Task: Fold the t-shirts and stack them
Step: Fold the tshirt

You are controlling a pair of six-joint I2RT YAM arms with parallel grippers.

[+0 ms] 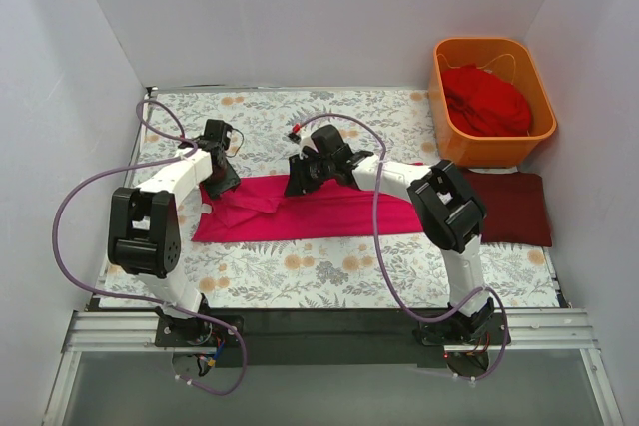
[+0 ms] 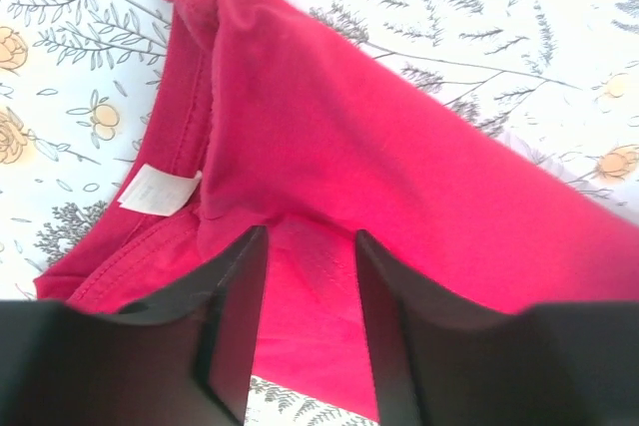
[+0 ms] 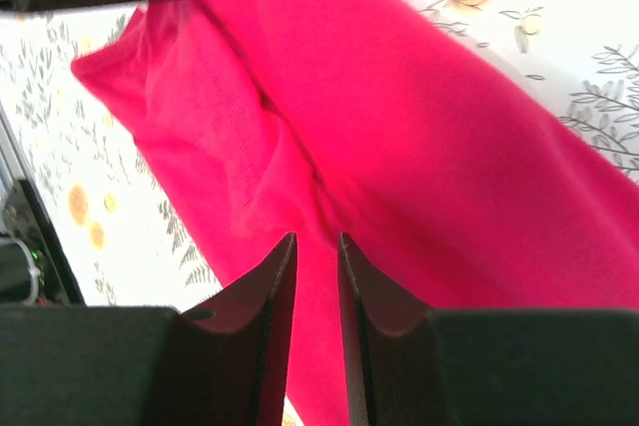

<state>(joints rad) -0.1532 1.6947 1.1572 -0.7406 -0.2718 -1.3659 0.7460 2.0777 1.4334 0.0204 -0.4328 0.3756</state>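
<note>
Soft bright pink cloth t-shirt [image 1: 329, 216], long flat strip mid-frame, bumpy at left end. Left gripper [image 2: 310, 236] partly open, right gripper [image 3: 317, 238] open narrow. Flowery cloth [image 1: 349, 266] showing all along its lower edge.

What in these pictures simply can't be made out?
- Top view: the right arm covers the maroon shirt's left end.
- Top view: the tub wall hides part of the red shirt.
- Left wrist view: the pink shirt's tag is too small to read.
</note>
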